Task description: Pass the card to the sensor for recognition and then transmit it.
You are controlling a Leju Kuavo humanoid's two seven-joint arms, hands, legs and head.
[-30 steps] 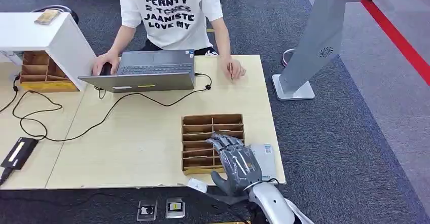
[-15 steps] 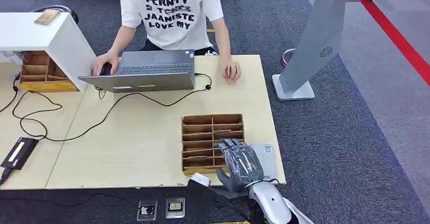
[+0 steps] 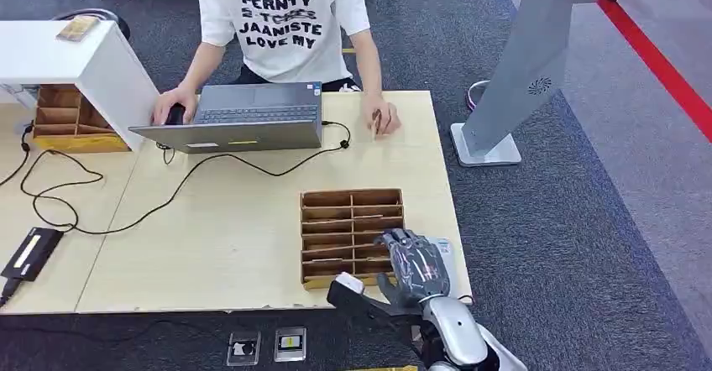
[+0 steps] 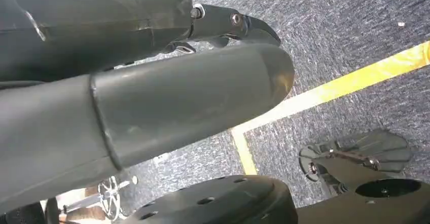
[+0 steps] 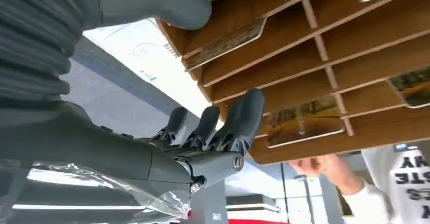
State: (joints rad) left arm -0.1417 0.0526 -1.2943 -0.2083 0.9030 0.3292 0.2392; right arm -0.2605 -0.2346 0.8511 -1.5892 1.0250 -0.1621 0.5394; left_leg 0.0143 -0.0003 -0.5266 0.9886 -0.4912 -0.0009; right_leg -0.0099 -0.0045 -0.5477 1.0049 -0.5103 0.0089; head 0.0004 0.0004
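One right hand [image 3: 413, 263] over card rack [image 3: 336, 220], fingers [image 5: 238, 120] spread, holding nothing

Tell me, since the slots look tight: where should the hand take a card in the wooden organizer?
Pinch the card's exposed edge jutting past the wooden organizer's slot lip, coming from the open front where the right hand hovers. The dividers probably block its other sides.
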